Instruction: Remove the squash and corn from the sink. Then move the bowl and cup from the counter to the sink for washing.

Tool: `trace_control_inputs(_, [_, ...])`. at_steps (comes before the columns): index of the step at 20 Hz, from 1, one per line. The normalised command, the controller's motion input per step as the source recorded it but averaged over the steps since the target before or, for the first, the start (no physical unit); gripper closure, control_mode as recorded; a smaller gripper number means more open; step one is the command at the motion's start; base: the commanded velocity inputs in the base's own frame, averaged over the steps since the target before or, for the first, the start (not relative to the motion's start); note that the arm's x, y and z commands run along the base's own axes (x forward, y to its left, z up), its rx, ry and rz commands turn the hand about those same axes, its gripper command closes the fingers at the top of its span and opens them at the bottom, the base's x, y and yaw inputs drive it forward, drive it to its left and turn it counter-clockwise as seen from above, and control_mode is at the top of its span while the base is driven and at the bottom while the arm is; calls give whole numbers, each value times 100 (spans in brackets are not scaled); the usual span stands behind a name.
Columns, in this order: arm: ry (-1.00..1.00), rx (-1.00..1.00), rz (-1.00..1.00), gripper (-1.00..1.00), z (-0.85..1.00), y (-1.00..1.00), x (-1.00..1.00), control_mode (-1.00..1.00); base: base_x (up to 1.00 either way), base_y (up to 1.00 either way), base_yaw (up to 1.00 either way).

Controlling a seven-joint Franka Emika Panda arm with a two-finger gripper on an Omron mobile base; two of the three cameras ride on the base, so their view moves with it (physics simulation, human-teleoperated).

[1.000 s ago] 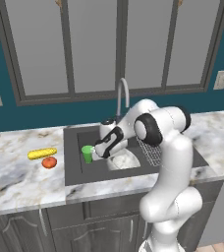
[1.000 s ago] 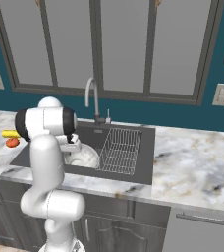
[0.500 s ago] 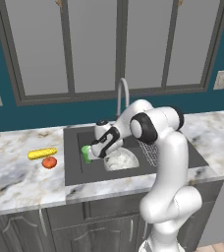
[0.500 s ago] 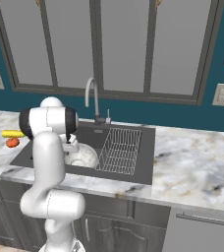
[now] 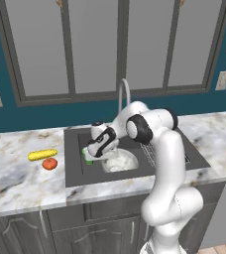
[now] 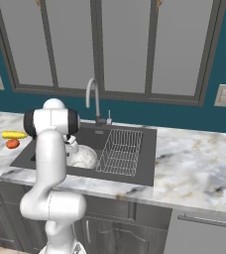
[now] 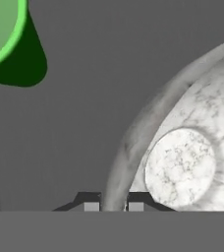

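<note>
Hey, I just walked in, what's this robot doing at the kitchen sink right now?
The white arm is reaching down into the sink, and its pincer is closed on the rim of the speckled bowl, which sits in the basin. The green cup stands in the sink too, just beside the bowl. The corn and the squash lie together on the counter left of the sink. So the vegetables are out and both dishes are in.

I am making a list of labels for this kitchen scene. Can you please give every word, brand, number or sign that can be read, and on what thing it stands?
None: no readable text in any view.
The cup, bowl, sink, counter, corn and squash carry no writing.
The wall outlets are blank plates.
</note>
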Motion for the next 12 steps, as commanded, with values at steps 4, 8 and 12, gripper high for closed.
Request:
trace_control_inputs(4, [7, -3, -8, 100, -26, 0, 11, -100, 0, 0, 0])
trace_control_inputs(8, [6, -3, -6, 100, -22, 0, 11, -100, 0, 0, 0])
trace_control_inputs(12, [3, -3, -5, 100, -16, 0, 7, -100, 0, 0, 0])
